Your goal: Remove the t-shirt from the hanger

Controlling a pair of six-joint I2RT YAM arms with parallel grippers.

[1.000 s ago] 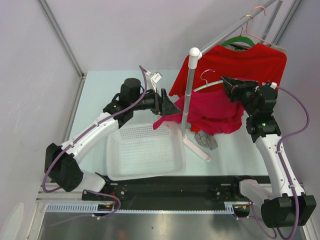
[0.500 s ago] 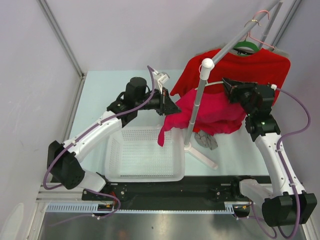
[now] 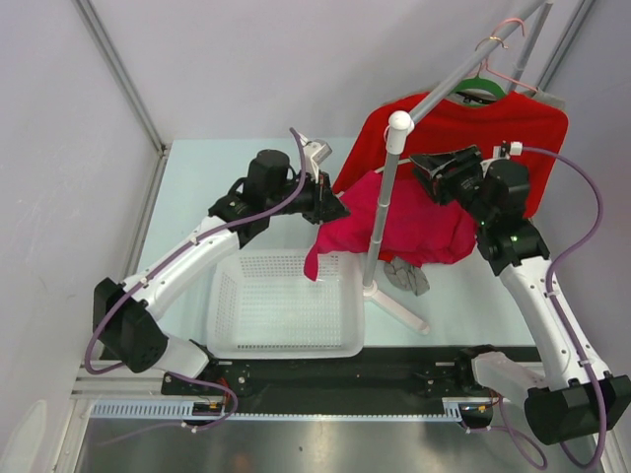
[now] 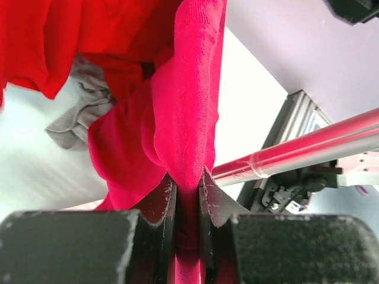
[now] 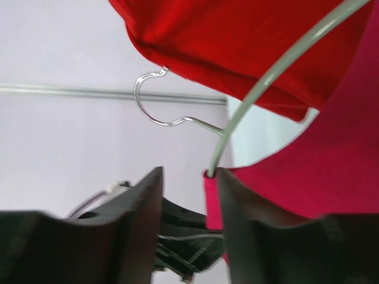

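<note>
In the left gripper [image 4: 186,184], a fold of the t-shirt [image 4: 183,100] is pinched hard, the rest draped toward the hanger [image 5: 269,74]. The right gripper [image 5: 188,204] straddles that; it's not actually clamping. So a pull drags the hanger along. Only the right wrist cam shows its hook [image 5: 155,100] catching nothing; top cam hides it.

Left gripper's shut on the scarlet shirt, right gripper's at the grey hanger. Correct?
One thing is off. The left gripper is shut on the crimson t-shirt, not the scarlet shirt. The left wrist view shows the darker, pinkish cloth pinched between its fingers. The rest stands: the right gripper is at the grey hanger.
</note>
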